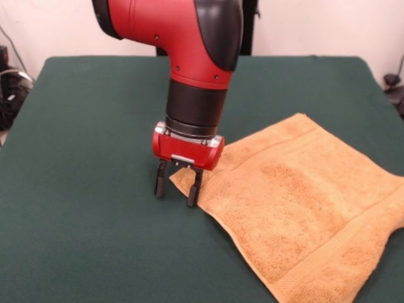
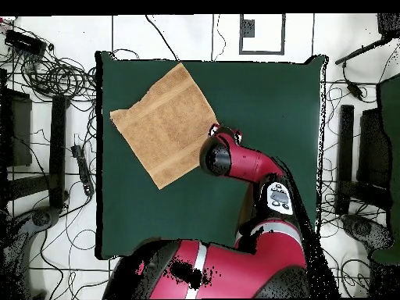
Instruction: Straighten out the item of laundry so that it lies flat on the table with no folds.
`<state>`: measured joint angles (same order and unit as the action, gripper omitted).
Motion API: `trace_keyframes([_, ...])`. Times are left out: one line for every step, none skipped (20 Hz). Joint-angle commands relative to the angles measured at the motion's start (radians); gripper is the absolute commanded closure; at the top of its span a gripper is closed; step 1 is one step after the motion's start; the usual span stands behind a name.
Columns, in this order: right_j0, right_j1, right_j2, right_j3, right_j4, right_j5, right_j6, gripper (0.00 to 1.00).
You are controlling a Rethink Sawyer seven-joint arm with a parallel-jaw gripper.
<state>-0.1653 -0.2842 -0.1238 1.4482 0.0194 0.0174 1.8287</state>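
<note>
The mustard-yellow towel (image 1: pixel 297 202) lies spread out on the dark green table (image 1: pixel 82 208), turned like a diamond, with woven bands near its far and near edges. It also shows in the overhead view (image 2: pixel 164 125), near the table's (image 2: pixel 266 101) left side. My gripper (image 1: pixel 177 187) points down at a slant at the towel's left corner. Its two black fingers (image 1: pixel 160 182) stand apart, one on each side of the corner tip, down at the cloth. In the overhead view the arm's wrist (image 2: pixel 216 156) covers the gripper.
Green table surface spreads left of and in front of the gripper in the front view. Cables (image 2: pixel 47 74) and stands (image 2: pixel 345 148) lie on the floor around the table. The towel reaches close to the table's edge (image 2: pixel 99 117).
</note>
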Motion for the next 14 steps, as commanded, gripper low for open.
trace_keyframes([0.007,0.076,0.029,0.045,0.024,0.232,0.107,0.0])
trace_keyframes([0.0,0.078,0.036,0.046,0.019,0.246,0.098,0.0])
trace_keyframes([0.002,0.081,0.034,0.045,0.017,0.246,0.097,0.0])
trace_keyframes([0.001,0.082,0.032,0.045,0.014,0.249,0.096,0.0])
trace_keyframes([0.001,0.083,0.035,0.045,0.011,0.246,0.095,0.0])
trace_keyframes([0.0,0.083,0.037,0.049,0.008,0.245,0.096,0.0])
trace_keyframes([-0.003,0.082,0.043,0.053,0.005,0.241,0.095,0.0])
trace_keyframes([-0.003,0.081,0.044,0.057,0.004,0.241,0.097,0.0])
trace_keyframes([-0.004,0.077,0.045,0.063,0.001,0.229,0.1,0.0])
trace_keyframes([0.0,0.072,0.037,0.069,0.0,0.231,0.102,0.0])
trace_keyframes([-0.002,0.063,0.038,0.078,-0.009,0.21,0.101,0.0])
trace_keyframes([-0.004,0.049,0.035,0.089,-0.018,0.189,0.101,0.0])
trace_keyframes([-0.006,0.035,0.033,0.1,-0.026,0.168,0.101,0.0])
trace_keyframes([-0.02,0.014,0.043,0.12,-0.038,0.147,0.098,0.0])
